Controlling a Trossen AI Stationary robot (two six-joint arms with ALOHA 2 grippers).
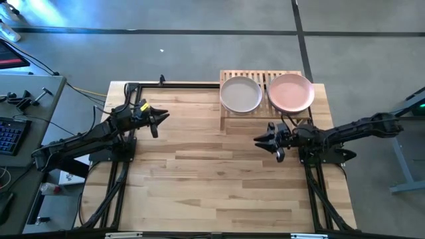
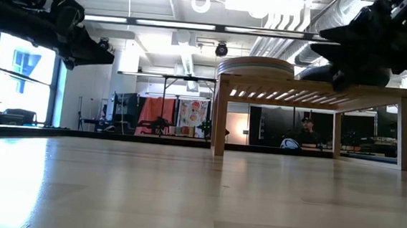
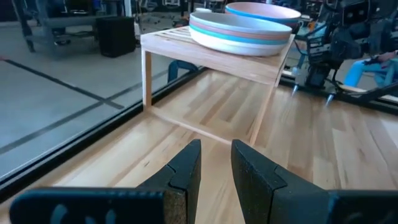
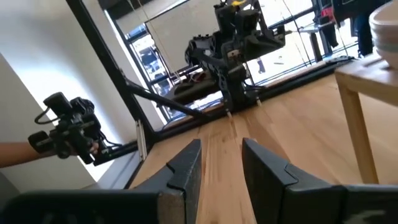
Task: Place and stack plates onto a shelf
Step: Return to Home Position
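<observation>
Near the shelf (image 1: 264, 78), we should draw right gripper (image 1: 264, 145) and left gripper (image 1: 161, 122), both slightly parted and empty, back without brushing the plates (image 1: 240, 95).

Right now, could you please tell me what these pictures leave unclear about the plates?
High view: the lower plates are hidden under the grey plate and the pink plate.
Low view: the right arm hides the pink plate.
Right wrist view: a plate stack is cut off by the edge.
</observation>
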